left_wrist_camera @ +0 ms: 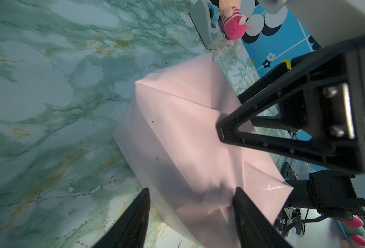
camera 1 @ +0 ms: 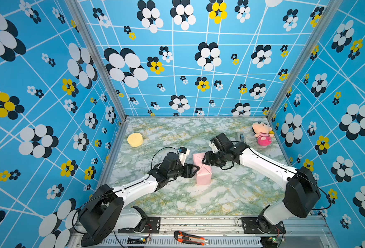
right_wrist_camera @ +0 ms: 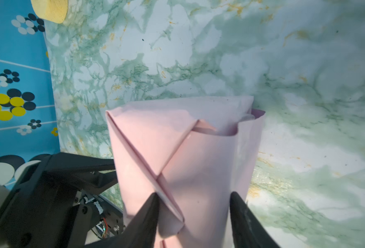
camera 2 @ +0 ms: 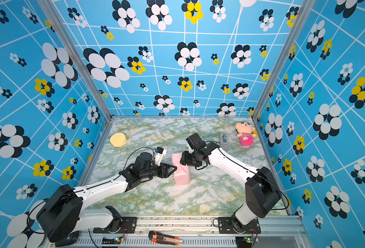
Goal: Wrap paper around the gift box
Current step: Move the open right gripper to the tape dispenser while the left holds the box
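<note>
The paper [camera 1: 203,175] forms a pale pink, creased block mid-frame on the marbled tabletop [camera 1: 220,197] — long axis running up-down the frame, diagonal folds at its ends. The left end effector [camera 1: 196,169] gapes, one finger on the paper. The right end effector [camera 1: 204,160] straddles the upper end — grip unclear.

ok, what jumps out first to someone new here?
The loud blue flower-print walls around the cell. Then, at the centre of the marble table, the pale pink paper folded into a parcel, with the left gripper and right gripper meeting on it from either side. A pink plush doll sits in the far right corner.
</note>
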Action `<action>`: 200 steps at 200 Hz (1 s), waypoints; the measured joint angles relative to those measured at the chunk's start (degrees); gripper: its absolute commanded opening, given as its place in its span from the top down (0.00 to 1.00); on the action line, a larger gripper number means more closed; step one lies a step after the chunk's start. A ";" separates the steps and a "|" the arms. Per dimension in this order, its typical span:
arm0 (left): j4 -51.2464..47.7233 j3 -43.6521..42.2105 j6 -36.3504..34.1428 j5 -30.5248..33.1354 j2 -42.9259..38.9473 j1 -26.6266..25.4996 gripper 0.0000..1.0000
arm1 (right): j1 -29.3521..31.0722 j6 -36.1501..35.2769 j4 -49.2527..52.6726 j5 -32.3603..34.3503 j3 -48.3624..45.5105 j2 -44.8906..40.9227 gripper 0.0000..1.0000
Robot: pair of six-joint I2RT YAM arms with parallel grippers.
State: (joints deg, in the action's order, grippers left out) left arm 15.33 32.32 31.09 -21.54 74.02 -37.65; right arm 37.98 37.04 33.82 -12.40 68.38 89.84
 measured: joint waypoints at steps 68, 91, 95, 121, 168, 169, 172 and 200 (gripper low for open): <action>-3.76 2.38 0.66 3.04 -2.03 0.90 0.31 | -0.17 1.77 -2.95 0.28 -2.71 -2.19 0.72; -2.84 5.31 1.40 2.95 0.57 1.22 0.32 | -0.17 2.40 -4.28 0.31 -3.85 -2.93 0.73; -2.64 5.75 1.49 2.91 1.09 1.20 0.32 | -0.17 2.45 -4.46 0.31 -4.02 -3.04 0.73; -1.14 6.64 2.93 2.82 5.53 1.20 0.33 | -0.17 2.99 -5.73 0.28 -5.03 -3.65 0.73; 0.50 6.36 4.50 2.32 7.72 1.20 0.36 | -0.24 3.72 -6.73 0.11 -5.88 -4.20 0.73; 0.52 6.36 4.50 2.32 7.72 1.20 0.36 | -0.24 3.72 -6.73 0.11 -5.88 -4.22 0.73; 0.61 6.32 4.50 2.32 7.78 1.20 0.36 | -0.24 3.78 -6.80 0.11 -5.90 -4.26 0.72; 1.60 6.05 4.46 2.56 8.07 1.09 0.37 | -1.09 3.96 -7.06 -0.35 -6.75 -5.27 0.57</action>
State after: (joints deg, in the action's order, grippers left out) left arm 16.93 38.37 35.55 -18.98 82.08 -36.56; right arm 36.88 40.99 26.76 -12.75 61.63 84.58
